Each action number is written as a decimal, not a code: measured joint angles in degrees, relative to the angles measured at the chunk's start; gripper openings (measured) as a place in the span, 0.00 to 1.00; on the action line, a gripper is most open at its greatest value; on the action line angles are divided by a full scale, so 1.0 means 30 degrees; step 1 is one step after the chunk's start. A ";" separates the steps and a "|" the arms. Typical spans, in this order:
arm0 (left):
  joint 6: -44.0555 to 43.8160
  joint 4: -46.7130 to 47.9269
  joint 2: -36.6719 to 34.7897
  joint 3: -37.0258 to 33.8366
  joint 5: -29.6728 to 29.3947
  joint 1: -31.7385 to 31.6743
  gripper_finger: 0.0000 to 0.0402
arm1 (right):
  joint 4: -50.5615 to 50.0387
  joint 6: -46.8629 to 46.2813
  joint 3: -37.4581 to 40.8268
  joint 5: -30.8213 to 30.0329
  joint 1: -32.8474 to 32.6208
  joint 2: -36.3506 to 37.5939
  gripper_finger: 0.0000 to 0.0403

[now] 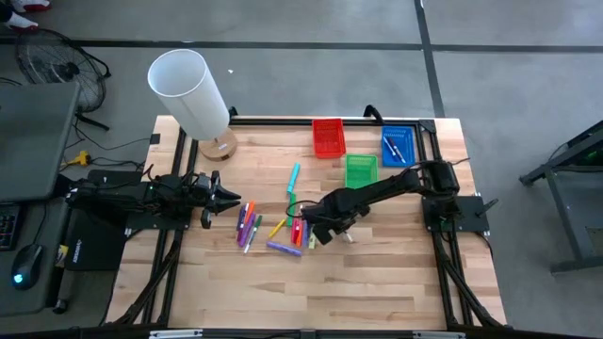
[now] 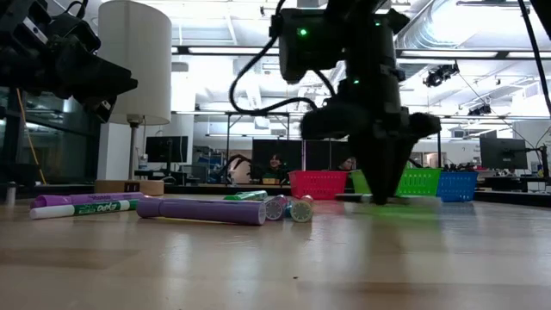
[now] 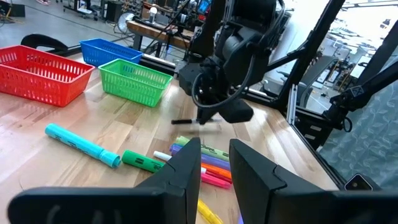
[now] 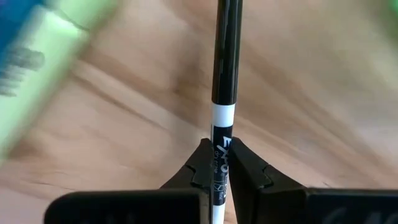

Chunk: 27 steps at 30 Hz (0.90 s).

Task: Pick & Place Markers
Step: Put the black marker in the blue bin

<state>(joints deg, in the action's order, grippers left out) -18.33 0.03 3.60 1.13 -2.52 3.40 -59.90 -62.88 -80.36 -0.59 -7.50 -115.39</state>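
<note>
Trays: three in total, one red (image 1: 327, 137), one green (image 1: 361, 169), one blue (image 1: 398, 144), all grouped beyond the right gripper (image 1: 320, 232). Markers: one black-and-white marker (image 4: 221, 112) clamped in that gripper; a loose cluster (image 1: 273, 229) beside it, overlapping, exact count not determinable. Lamp (image 1: 193, 94): one. Arms: two.

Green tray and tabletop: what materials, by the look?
Green tray: looks like molded plastic, matte; open lattice walls and one uniform bright colour suggest it. Tabletop: looks like wood, butcher-block style; parallel pale strips with visible grain and a light sheen in the low view.
</note>
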 joint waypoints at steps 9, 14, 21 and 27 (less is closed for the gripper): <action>0.0007 0.0000 0.0007 0.0000 -0.0001 0.0000 0.21 | -0.3079 0.0120 -0.0015 -0.1443 0.0156 0.2093 0.04; 0.0001 0.0000 0.0006 0.0000 -0.0007 0.0000 0.21 | -0.5903 0.0051 -0.0036 -0.3238 0.1088 0.3943 0.04; 0.0002 0.0000 0.0002 0.0000 -0.0007 0.0000 0.21 | -0.8661 0.1223 -0.0044 -0.5639 0.3919 0.6603 0.04; 0.0000 0.0000 0.0000 0.0000 -0.0007 0.0000 0.21 | -0.8955 0.4279 -0.0058 -0.7030 0.7341 0.7596 0.04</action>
<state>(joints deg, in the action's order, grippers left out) -18.33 0.03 3.60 1.13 -2.55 3.40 -86.76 -50.04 -80.53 -21.68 14.52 -92.60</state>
